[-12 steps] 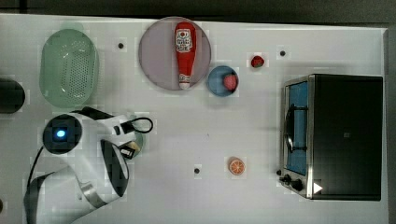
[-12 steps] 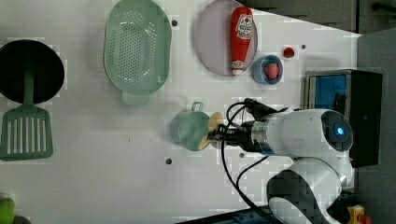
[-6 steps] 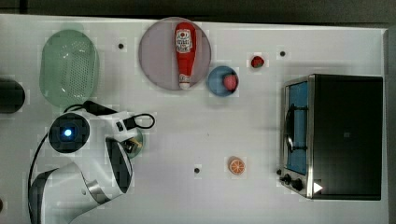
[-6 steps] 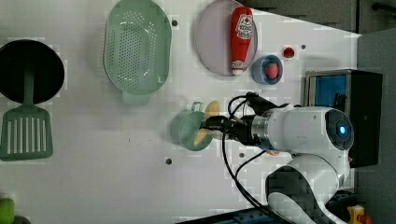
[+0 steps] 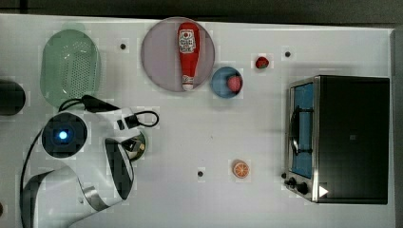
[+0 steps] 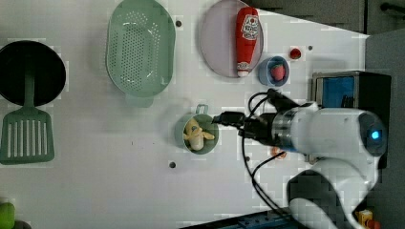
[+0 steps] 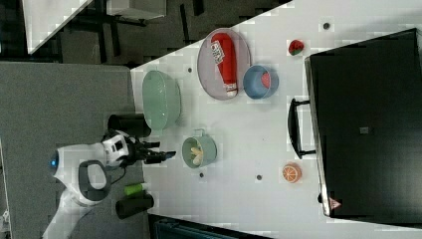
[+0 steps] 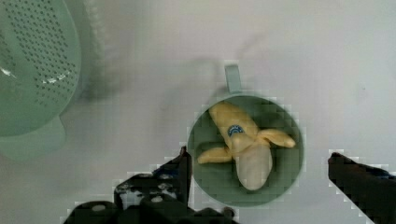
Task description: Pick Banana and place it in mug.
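The pale yellow banana [image 8: 245,144] lies inside the teal-green mug [image 8: 205,179], partly peeled, with nothing holding it. My gripper [image 8: 259,161] hangs open above the mug, one dark finger [image 8: 180,170] on each side of the rim. In the left view the banana [image 6: 194,135] rests in the mug [image 6: 210,139], and my gripper [image 6: 229,119] sits just off the mug toward the left view's right. In the right view the mug [image 7: 209,149] holds the banana [image 7: 197,154], with the gripper [image 7: 166,155] at the right view's left of it. In the top view my arm covers most of the mug [image 5: 142,141].
A pale green colander [image 6: 139,47] stands near the mug. A plate [image 6: 217,43] carries a ketchup bottle [image 6: 247,38], with a blue bowl [image 6: 267,76] beside it. A toaster oven [image 5: 342,137], an orange slice [image 5: 240,168], a black pan [image 6: 28,71] and a spatula [image 6: 26,138] are also on the table.
The gripper has let go of the banana, which now lies in the mug. The gripper has drawn back from the mug toward the left view's right.
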Tool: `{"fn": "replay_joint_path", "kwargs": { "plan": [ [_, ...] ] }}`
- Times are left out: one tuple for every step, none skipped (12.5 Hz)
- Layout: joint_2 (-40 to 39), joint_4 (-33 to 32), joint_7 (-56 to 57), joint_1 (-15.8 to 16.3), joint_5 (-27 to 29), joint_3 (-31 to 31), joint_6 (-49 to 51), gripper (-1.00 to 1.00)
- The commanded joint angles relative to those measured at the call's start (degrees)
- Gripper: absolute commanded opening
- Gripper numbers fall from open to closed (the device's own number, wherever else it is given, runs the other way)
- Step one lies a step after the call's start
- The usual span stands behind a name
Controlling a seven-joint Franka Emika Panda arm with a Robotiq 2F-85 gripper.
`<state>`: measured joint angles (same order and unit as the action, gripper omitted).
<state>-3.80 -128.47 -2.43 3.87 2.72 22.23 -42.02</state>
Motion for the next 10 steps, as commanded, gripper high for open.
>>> {"fn": "replay_joint_path", "kwargs": {
  "plan": [
    [7.9, 7.8, -2.8, -1.5, -0.8, -8.3, 8.9, 1.0],
    [9.8, 11.4, -2.8, -1.8, -0.9, -11.4, 15.3, 1.0],
    [10.8, 14.1, -2.8, -2.0, -1.1, -13.8, 20.0, 1.0],
    [11.6, 16.6, -2.6, -2.2, -1.4, -16.3, 24.7, 1.0],
    [12.2, 18.9, -2.5, -2.3, -1.7, -18.7, 28.4, 1.0],
    [12.4, 21.2, -2.5, -2.4, -2.0, -20.9, 31.2, 1.0],
    [12.4, 23.4, -2.5, -2.4, -2.5, -22.8, 33.8, 1.0],
    [12.4, 25.4, -2.5, -2.4, -2.8, -24.2, 36.4, 1.0],
    [12.4, 26.9, -2.5, -2.4, -3.4, -25.3, 39.2, 1.0],
    [12.4, 28.0, -2.5, -2.4, -3.5, -26.1, 41.1, 1.0]
  ]
}}
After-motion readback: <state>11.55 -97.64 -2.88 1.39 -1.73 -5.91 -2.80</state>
